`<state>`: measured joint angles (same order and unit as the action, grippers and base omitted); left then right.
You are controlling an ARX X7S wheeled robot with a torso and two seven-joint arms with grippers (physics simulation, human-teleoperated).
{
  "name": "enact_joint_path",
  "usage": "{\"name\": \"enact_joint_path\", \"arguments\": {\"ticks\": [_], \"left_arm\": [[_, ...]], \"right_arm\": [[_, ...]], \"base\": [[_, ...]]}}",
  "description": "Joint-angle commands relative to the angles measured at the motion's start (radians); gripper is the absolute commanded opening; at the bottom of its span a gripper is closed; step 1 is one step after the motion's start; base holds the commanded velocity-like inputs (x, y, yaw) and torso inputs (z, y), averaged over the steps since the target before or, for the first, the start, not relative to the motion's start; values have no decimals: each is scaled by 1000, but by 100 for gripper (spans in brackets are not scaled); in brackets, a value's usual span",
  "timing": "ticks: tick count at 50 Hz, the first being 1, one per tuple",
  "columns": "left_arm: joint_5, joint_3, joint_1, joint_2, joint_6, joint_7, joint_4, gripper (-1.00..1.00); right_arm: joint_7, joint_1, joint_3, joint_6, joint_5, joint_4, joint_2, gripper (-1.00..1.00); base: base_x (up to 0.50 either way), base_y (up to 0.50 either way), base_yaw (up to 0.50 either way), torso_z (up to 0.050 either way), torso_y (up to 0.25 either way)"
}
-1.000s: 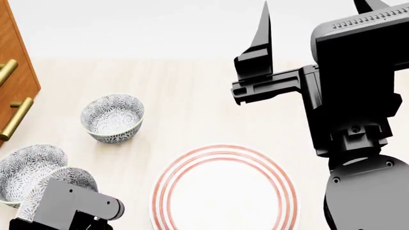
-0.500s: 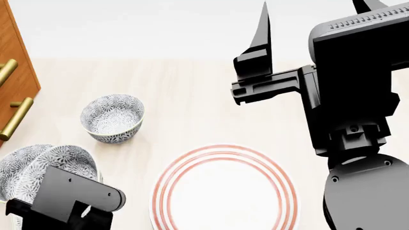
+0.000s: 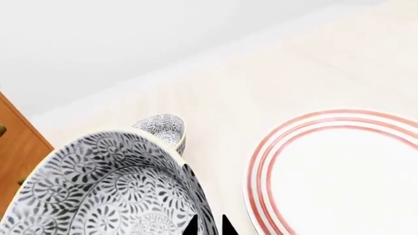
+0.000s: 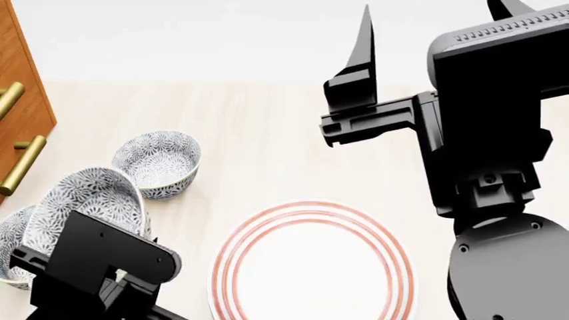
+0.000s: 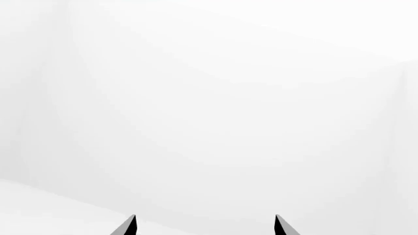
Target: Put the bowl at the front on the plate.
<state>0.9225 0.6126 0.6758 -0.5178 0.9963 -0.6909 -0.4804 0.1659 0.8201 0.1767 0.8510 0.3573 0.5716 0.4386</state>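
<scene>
Bowl (image 4: 84, 203) is off the worktop (image 4: 266, 133), tipped on its side with its patterned inside turned up toward the head camera, carried at the tip of the left gripper (image 3: 209, 226). In the left wrist view the bowl's rim crosses right in front of two dark fingers (image 3: 191, 226), which appear to pinch the bowl's wall near the rim; the exact contact is cut off at the frame's edge, so I judge the hold from the lifted, tilted pose.

The plate (image 4: 311, 267) lies flat on the worktop, to the right of the bowl in the head view and lower than it, with a strip of bare worktop between them. That is the relation that matters: the carry should go sideways to the robot's right, toward the centre, then down, and the bowl will need levelling so it lands on its foot rather than its side. The left arm is plainly the nearer one.

Two more patterned bowls stay on the worktop: one upright bowl (image 4: 157, 163) just behind the held one, another (image 4: 10, 240) partly hidden at the left edge beside it.

The right gripper (image 5: 203, 225) is raised well apart from all this, its fingers spread, holding nothing, facing blank white.
</scene>
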Motion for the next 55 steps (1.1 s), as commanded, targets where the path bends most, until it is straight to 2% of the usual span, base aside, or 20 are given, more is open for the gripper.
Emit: {"name": "enact_joint_path", "arguments": {"ticks": [1,28,55], "left_arm": [[-38,21,59,-5,-9,33,-9,-100],[-79,55,209,3,-22,123,6,-100],[-153,158,325,13,-64,279,68,-100]], "right_arm": [[-1,5,7,-8,1,-12,-3,100],[2,15,18,-8,1,-15,5,100],[2,9,30,-30,2,-33,3,100]], "base": [[0,0,0,0,0],[0,0,0,0,1],[0,0,0,0,0]]}}
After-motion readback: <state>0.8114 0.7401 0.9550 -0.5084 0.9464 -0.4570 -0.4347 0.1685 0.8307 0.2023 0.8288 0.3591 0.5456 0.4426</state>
